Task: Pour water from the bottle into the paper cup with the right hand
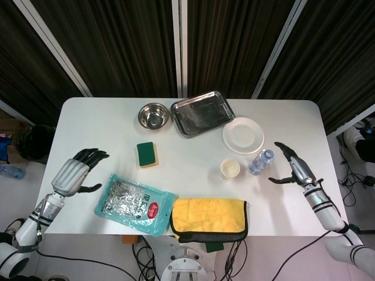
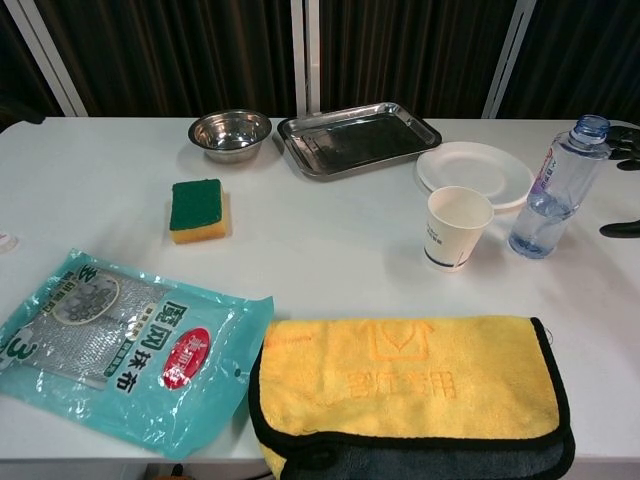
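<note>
Bottle (image 2: 555,186), clear ribbed plastic with its cap on and a little water at the bottom, stands upright just left of the right hand (image 1: 295,167), whose fingers are spread wide and clear of it. Left of the bottle sits the tapered white paper cup (image 2: 457,227). Far across the table, the left hand (image 1: 77,173) hovers empty, fingers loosely apart.

Yellow towel (image 2: 400,385) (black-edged), green sponge (image 2: 195,203).
</note>
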Action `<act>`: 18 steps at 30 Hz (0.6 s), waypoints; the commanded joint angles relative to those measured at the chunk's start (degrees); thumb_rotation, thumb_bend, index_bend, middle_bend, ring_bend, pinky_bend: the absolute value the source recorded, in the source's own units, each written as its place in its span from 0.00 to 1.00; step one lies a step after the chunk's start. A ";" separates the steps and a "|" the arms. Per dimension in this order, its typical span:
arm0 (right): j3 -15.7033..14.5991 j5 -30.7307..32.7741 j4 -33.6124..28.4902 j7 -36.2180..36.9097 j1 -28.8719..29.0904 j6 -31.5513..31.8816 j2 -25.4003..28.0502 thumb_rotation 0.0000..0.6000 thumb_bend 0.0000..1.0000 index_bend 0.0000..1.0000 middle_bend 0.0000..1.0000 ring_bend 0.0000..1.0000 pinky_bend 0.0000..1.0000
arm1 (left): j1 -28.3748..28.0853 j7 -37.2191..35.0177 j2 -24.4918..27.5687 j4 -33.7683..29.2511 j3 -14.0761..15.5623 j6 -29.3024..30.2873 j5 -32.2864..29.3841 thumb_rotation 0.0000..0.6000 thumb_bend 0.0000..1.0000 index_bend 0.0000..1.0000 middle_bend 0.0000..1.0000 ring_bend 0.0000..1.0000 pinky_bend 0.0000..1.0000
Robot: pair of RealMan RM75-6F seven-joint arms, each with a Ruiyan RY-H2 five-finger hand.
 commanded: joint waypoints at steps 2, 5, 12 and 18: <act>0.72 8.04 -19.36 -27.59 -4.57 -0.48 15.07 1.00 0.03 0.00 0.00 0.00 0.00 | 0.55 0.37 0.22 -0.19 -0.04 0.76 -0.13 0.99 0.13 0.19 0.17 0.12 0.17; 0.82 13.09 -27.67 -44.04 -8.61 4.57 20.17 1.00 0.03 0.00 0.00 0.00 0.00 | 1.56 0.35 0.61 -0.10 -0.40 2.14 -0.88 0.99 0.13 0.19 0.17 0.12 0.17; 0.86 14.42 -35.51 -55.69 -16.93 19.00 23.46 1.00 0.05 0.00 0.00 0.00 0.00 | 5.74 2.40 1.87 0.80 -2.02 7.61 -4.21 0.98 0.13 0.19 0.17 0.12 0.17; 0.58 8.75 -35.12 -53.62 -20.57 26.35 23.06 1.00 0.07 0.00 0.00 0.00 0.00 | 11.40 9.03 1.60 2.48 -1.89 12.22 -7.81 0.79 0.13 0.19 0.16 0.11 0.16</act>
